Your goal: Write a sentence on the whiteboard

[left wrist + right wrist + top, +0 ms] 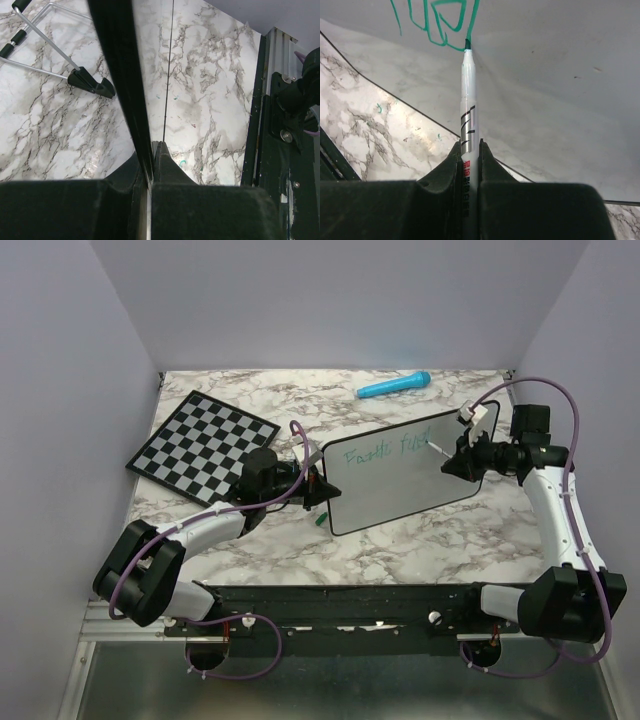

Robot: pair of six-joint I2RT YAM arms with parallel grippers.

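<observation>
The whiteboard [400, 490] stands tilted in the middle of the marble table. One line of the teal-green sentence [385, 452], roughly "Faith fuel", runs along its upper part. My left gripper [318, 487] is shut on the board's left edge, and the left wrist view shows the black frame [120, 75] clamped between the jaws of that gripper [151, 150]. My right gripper [455, 462] is shut on a white marker [469, 100]. The marker's tip touches the board [545, 75] at the end of the teal strokes [435, 25]. In the right wrist view the gripper [469, 147] holds the marker upright.
A black-and-white chessboard [203, 444] lies at the back left. A blue cylindrical object [393, 386] lies at the back. A small green cap [321, 520] lies by the board's lower left corner. The board's wire stand [92, 83] rests on the table behind it. The black base rail [280, 125] runs along the near edge.
</observation>
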